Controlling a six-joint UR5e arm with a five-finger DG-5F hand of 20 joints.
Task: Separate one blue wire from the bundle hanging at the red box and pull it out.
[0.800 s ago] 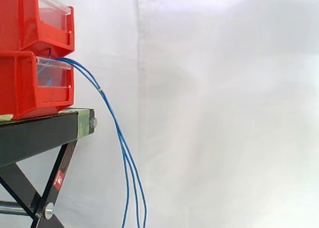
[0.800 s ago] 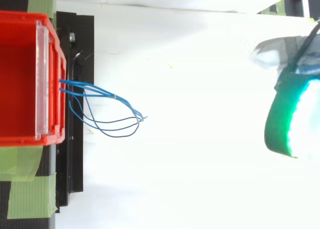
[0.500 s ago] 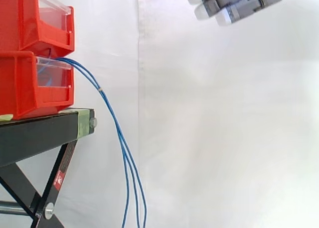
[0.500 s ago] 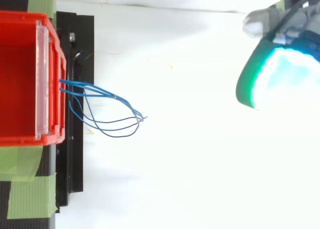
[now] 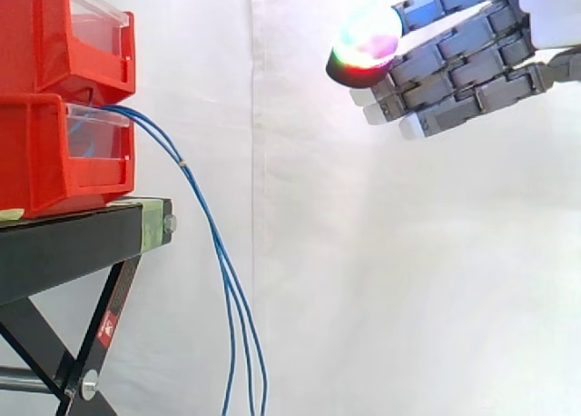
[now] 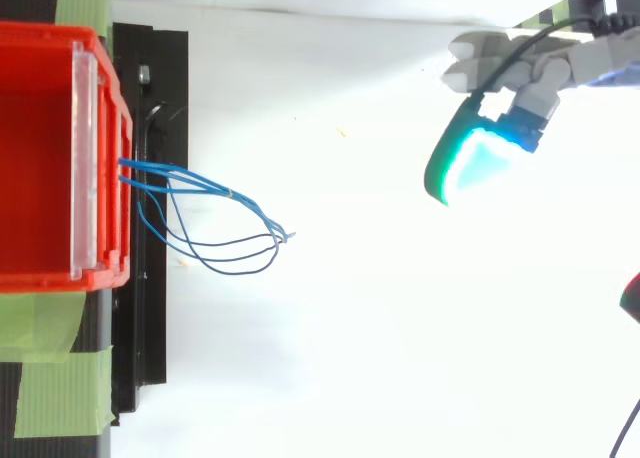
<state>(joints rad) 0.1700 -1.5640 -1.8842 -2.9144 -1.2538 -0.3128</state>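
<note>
Side view: stacked red bins (image 5: 54, 116) on the black counter (image 5: 64, 243), hand (image 5: 454, 66) up high on the right, fingers loosely straight and holding nothing, well apart from the blue wires (image 5: 213, 243) drooping out of the lower bin.

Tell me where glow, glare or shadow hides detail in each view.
Side view: on the hand, one fingertip pad blooms into a multicoloured blob; the blue wires stand clear against the evenly lit curtain. Top view: the white surface is washed out, and the pad's cyan-green glow burns out its centre.
</note>
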